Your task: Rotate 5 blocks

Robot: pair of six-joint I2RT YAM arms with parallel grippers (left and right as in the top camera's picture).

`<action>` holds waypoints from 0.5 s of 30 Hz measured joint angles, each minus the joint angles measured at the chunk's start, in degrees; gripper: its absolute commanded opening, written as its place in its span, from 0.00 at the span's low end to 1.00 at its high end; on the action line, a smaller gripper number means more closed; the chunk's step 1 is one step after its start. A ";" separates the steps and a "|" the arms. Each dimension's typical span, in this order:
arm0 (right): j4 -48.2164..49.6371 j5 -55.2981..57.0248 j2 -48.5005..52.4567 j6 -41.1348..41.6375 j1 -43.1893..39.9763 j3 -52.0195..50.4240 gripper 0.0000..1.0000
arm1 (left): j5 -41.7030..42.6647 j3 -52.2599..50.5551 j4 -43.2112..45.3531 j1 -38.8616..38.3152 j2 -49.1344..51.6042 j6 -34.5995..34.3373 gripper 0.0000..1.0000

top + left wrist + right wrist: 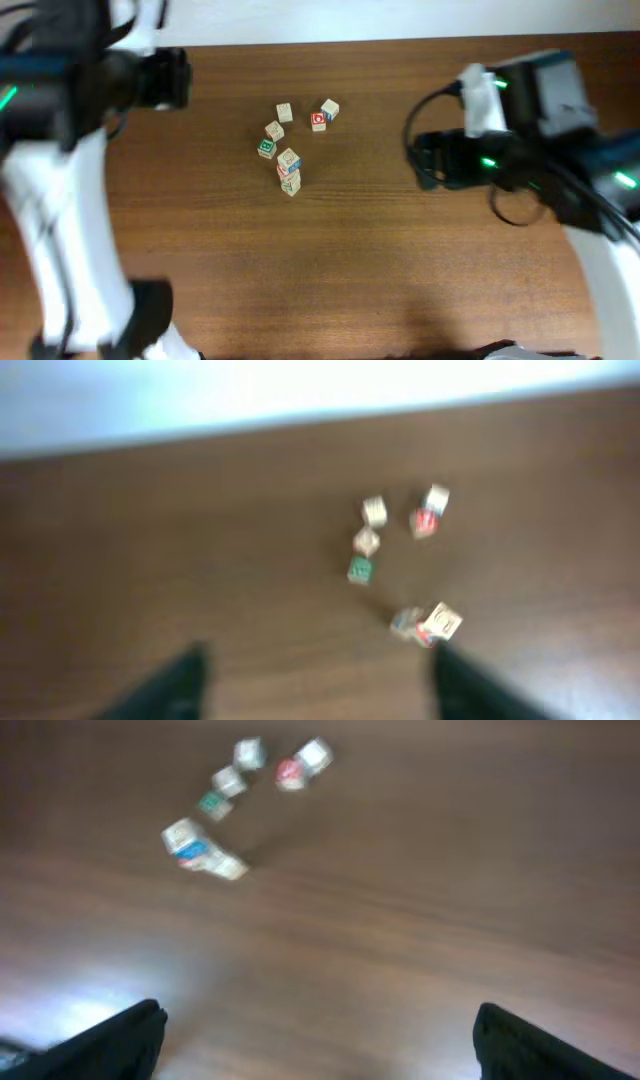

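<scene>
Near the upper middle of the overhead frame, the blocks (288,158) sit clustered on the tabletop (400,280); left pincer (320,680) and right pincer (320,1035) both gape released, well apart from them.

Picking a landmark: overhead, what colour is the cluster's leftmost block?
That block is green; the overhead view shows it best.
</scene>
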 measured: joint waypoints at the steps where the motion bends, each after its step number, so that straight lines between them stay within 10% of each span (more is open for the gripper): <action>1: -2.34 2.19 -0.66 -0.07 0.00 2.69 0.98 | -0.42 0.85 -0.24 0.00 -3.04 -0.48 0.99; 15: -6.47 10.51 -2.91 -0.42 0.00 8.22 0.98 | -1.68 0.15 -1.57 0.00 -2.84 -1.03 0.99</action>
